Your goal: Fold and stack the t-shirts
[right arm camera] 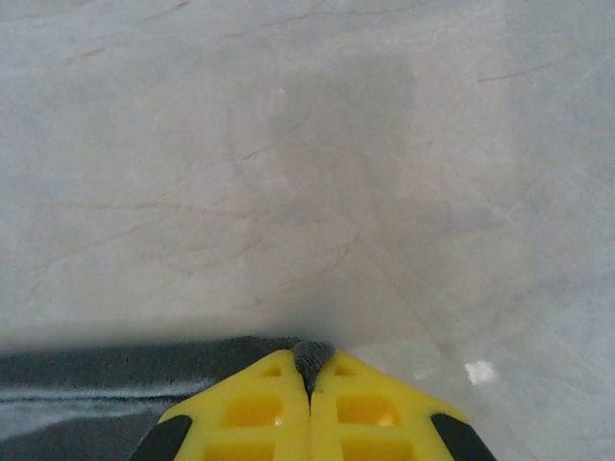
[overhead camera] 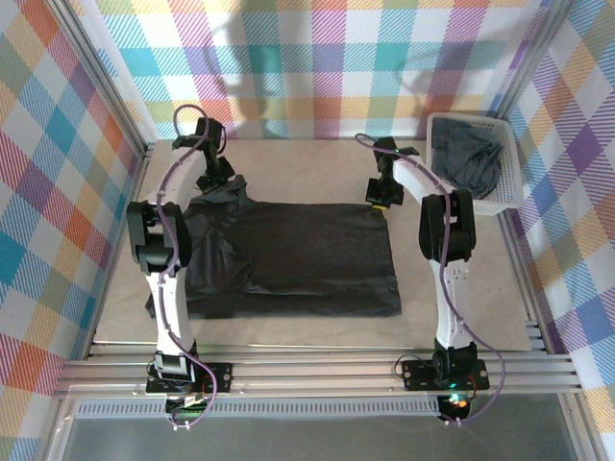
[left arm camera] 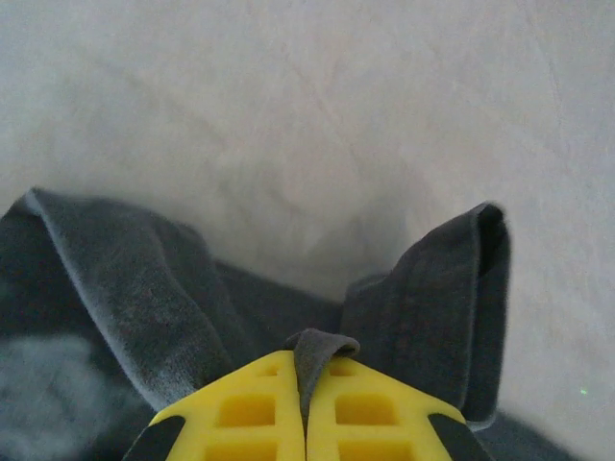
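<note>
T-shirt: dark, spread flat on table, centre.
L gripper: my jaws pressed together, pinching shirt's far-left corner.
R gripper: jaws pinching far-right corner.
Basket: white, far right; holds crumpled dark shirts.

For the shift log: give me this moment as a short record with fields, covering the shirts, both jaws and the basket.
spread t-shirt: lies open on the table, wrinkled, between the two arms
left jaws: shut on its far left corner, cloth pinched between them
right jaws: shut on its far right corner
basket: white lattice, far right corner of the table
basket contents: more dark t-shirts, crumpled
</note>
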Action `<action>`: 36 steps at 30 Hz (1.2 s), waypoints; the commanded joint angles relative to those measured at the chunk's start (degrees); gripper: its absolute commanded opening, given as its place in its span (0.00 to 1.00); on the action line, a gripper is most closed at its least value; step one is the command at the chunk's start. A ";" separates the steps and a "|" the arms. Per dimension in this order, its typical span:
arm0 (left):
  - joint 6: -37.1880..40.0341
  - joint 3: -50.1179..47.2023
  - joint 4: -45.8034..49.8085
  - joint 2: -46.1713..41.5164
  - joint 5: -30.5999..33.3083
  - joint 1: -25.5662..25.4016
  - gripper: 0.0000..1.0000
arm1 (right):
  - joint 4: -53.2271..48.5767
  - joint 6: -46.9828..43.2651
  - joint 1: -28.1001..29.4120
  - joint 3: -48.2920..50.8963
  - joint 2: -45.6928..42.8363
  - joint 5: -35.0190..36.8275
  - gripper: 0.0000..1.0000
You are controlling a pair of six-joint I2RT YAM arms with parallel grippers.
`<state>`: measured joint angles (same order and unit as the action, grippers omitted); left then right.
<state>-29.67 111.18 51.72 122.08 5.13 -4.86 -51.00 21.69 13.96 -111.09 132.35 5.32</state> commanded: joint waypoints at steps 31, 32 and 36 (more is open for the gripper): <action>-25.77 -61.14 6.81 -61.18 10.43 -0.32 0.00 | 8.00 4.16 1.43 47.28 -35.70 -7.63 0.00; -25.71 -61.16 6.95 -61.12 10.50 -0.33 0.00 | 7.43 4.06 1.42 47.08 -35.52 -7.19 0.00; -25.63 -60.41 8.02 -61.56 11.83 -0.37 0.00 | 6.17 3.60 1.43 46.45 -36.29 -5.51 0.00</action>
<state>-54.11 50.35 57.52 61.69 14.70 -4.86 -42.19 25.69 15.20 -64.12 97.69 -1.96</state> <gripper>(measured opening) 0.064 0.044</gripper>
